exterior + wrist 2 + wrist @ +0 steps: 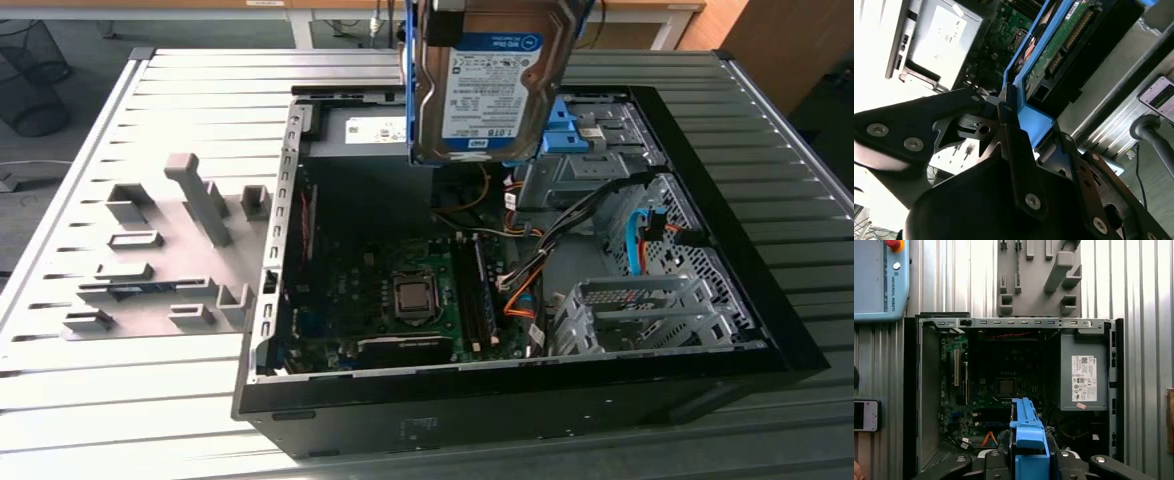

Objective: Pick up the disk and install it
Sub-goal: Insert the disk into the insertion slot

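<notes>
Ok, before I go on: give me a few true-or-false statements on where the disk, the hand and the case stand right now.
1. The disk hangs in the air over the open computer case. True.
2. The disk sits in the grey cage. False: it is up above the case, outside the cage.
3. The hand is clamped on the disk's blue rail. True.
4. The case's side panel is on. False: the case is open and the motherboard shows.
5. The grey fixture plate lies on the exterior view's right of the case. False: it lies on the exterior view's left.
</notes>
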